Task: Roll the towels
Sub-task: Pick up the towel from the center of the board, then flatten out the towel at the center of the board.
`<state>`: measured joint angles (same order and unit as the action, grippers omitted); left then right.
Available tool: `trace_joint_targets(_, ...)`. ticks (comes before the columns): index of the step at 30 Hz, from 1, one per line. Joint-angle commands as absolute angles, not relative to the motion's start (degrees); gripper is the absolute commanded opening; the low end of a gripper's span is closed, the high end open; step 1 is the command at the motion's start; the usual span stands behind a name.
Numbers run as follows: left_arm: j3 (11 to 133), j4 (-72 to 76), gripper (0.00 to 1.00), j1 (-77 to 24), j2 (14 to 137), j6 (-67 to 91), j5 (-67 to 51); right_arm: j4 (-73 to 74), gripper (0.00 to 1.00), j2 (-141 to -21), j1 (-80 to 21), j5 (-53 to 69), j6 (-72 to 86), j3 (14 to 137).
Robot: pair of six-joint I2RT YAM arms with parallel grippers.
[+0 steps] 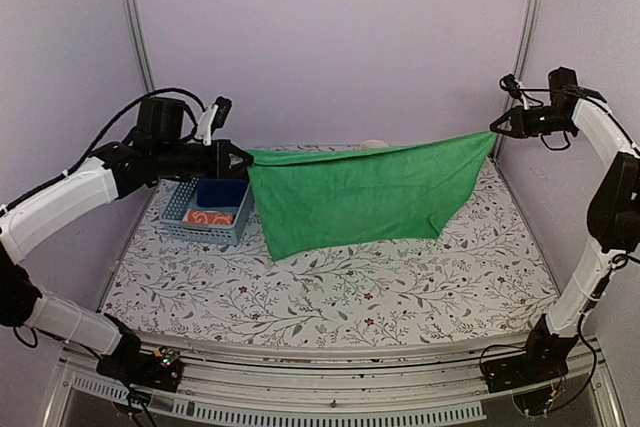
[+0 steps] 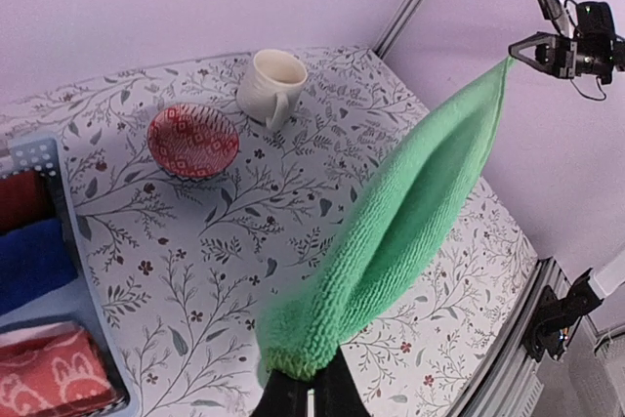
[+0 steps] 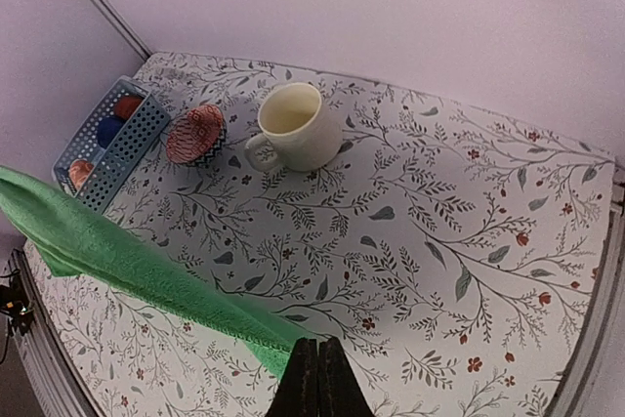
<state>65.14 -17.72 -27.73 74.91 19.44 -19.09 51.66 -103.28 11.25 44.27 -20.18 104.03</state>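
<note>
A plain bright green towel [image 1: 360, 192] hangs stretched in the air between both arms, its lower edge sagging toward the table. My left gripper [image 1: 243, 158] is shut on its left corner, and the cloth bunches at the fingertips [image 2: 293, 383] in the left wrist view. My right gripper [image 1: 497, 127] is shut on the right corner; the towel [image 3: 127, 261] runs off to the left from the closed tips. An orange printed towel [image 1: 210, 217] lies rolled in the blue basket [image 1: 178, 209], seen as an orange roll [image 2: 54, 378] in the left wrist view.
The basket at the left also holds a blue roll [image 2: 34, 263] and a dark red roll [image 3: 127, 105]. A red patterned bowl [image 2: 192, 139] and a cream mug [image 2: 271, 85] stand at the back, behind the hanging towel. Floral tablecloth [image 1: 330, 287] covers the table.
</note>
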Motion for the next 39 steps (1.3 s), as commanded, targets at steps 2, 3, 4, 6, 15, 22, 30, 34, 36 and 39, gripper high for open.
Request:
trace_joint_targets(2,66.9,-21.49,0.0,-27.7,69.38,17.41,-18.75,52.15,0.02,-88.54,10.47,48.16,-23.45,98.51)
trace_joint_targets(3,66.29,-21.46,0.0,-27.75,67.99,17.4,-18.87,51.83,0.02,-85.35,10.53,48.28,-23.81,96.54)
trace_joint_targets(4,65.42,-21.49,0.0,-27.79,66.36,17.4,-19.08,51.74,0.02,-82.24,10.47,48.44,-24.44,94.28)
trace_joint_targets(6,62.96,-21.62,0.0,-27.94,61.77,17.61,-19.25,51.89,0.02,-74.56,10.47,48.67,-26.36,89.54)
trace_joint_targets(15,48.43,-21.4,0.0,-31.29,40.89,20.92,-23.97,57.73,0.02,-47.11,10.52,48.1,-36.21,73.05)
trace_joint_targets(22,42.41,-19.79,0.0,-33.31,42.76,26.44,-21.84,58.53,0.02,-49.24,10.53,42.18,-36.83,67.65)
trace_joint_targets(30,48.07,-2.46,0.0,-31.44,79.47,29.68,-17.81,38.43,0.02,-78.75,10.4,34.44,-34.7,60.97)
trace_joint_targets(34,67.3,-8.82,0.18,-29.1,102.86,26.6,-11.96,30.98,0.15,-99.19,10.46,28.82,-29.9,73.31)
trace_joint_targets(36,76.14,-11.11,0.3,-28.64,110.85,25.07,-7.83,32.34,0.23,-106.48,10.43,27.41,-26.87,81.37)
trace_joint_targets(39,79.65,-10.07,0.41,-28.75,112.04,24.97,-6.49,35.78,0.35,-107.51,10.42,29.12,-24.43,86.76)
